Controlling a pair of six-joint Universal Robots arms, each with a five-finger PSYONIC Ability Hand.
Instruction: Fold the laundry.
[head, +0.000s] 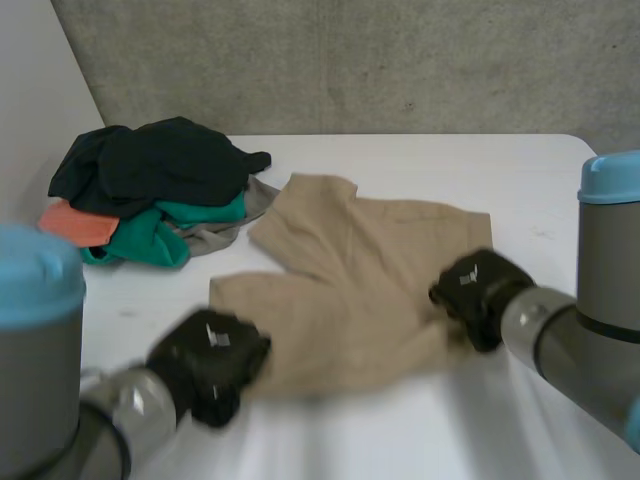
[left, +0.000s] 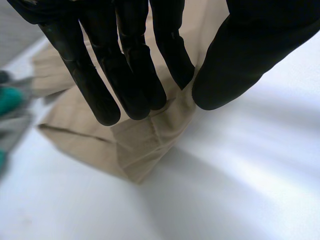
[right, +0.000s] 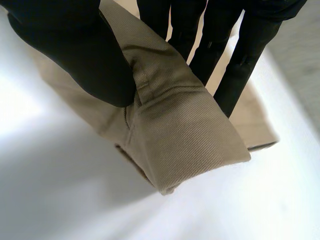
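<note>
A pair of tan shorts (head: 350, 280) lies spread on the white table (head: 520, 190). My left hand (head: 210, 362) is at the shorts' near left corner; in the left wrist view its fingers (left: 135, 75) and thumb pinch a fold of the tan cloth (left: 145, 140). My right hand (head: 478, 290) is at the near right corner. There the thumb (right: 75, 55) presses the waistband edge (right: 185, 130) against the fingers, and the cloth is lifted into a fold.
A heap of clothes (head: 150, 190) in dark green, teal, orange and grey lies at the table's far left, just beyond the shorts. A grey wall stands behind the table.
</note>
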